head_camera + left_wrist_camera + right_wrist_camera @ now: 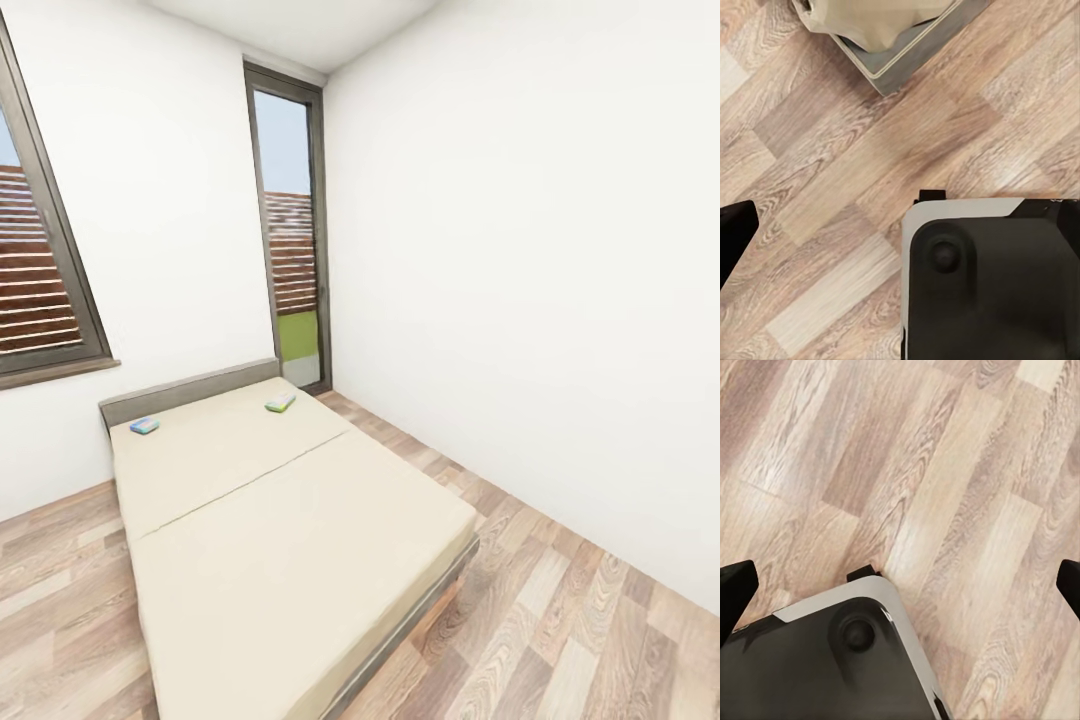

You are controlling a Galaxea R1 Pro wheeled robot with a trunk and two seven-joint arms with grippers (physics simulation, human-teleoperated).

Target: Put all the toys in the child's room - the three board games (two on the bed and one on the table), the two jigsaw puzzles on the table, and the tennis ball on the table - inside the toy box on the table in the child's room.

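Observation:
The bed (300,540), with its beige mattress and grey headboard, reaches from the near floor to the far wall. Two board games lie near the headboard: a small blue one (144,425) on the left and a green-white one (280,403) further right. A corner of the bed (885,37) appears in the left wrist view. My left gripper (900,225) and right gripper (900,585) hang over the wood floor, both open and holding nothing. The table, toy box, jigsaw puzzles and tennis ball are out of view.
White walls close the room behind and to the right of the bed. A tall dark-framed window (290,230) stands in the far corner, another window (40,270) at left. Plank floor (560,620) runs along the bed's right side. My dark base (990,285) sits below both wrists.

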